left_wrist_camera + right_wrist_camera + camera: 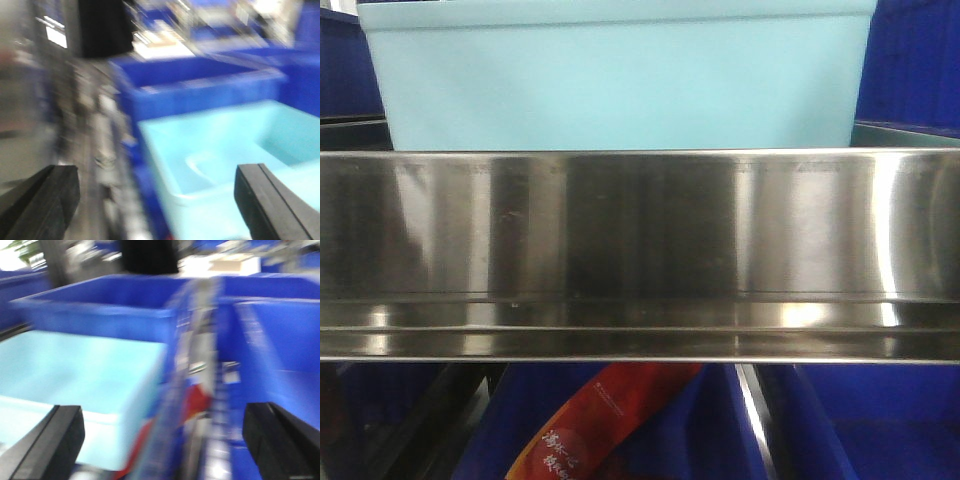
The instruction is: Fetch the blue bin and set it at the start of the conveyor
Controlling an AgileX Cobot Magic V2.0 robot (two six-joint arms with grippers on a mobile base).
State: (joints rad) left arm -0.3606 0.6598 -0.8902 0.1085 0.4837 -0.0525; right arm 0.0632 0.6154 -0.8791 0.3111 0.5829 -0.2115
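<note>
The blue bin (620, 85), a light cyan tub, stands on a shelf right behind a shiny steel rail. The left wrist view is blurred; there the blue bin (225, 150) lies below and ahead, its left wall between the spread fingers of my left gripper (157, 200), which is open and holds nothing. In the blurred right wrist view the blue bin (80, 375) fills the lower left, and my right gripper (162, 440) is open over the bin's right edge, empty. The conveyor start is out of view.
A wide steel shelf rail (640, 250) crosses the front view. Dark royal-blue bins (100, 305) stand behind and beside the cyan tub, another (280, 355) at the right. A red packet (610, 420) lies in a dark blue bin on the shelf below.
</note>
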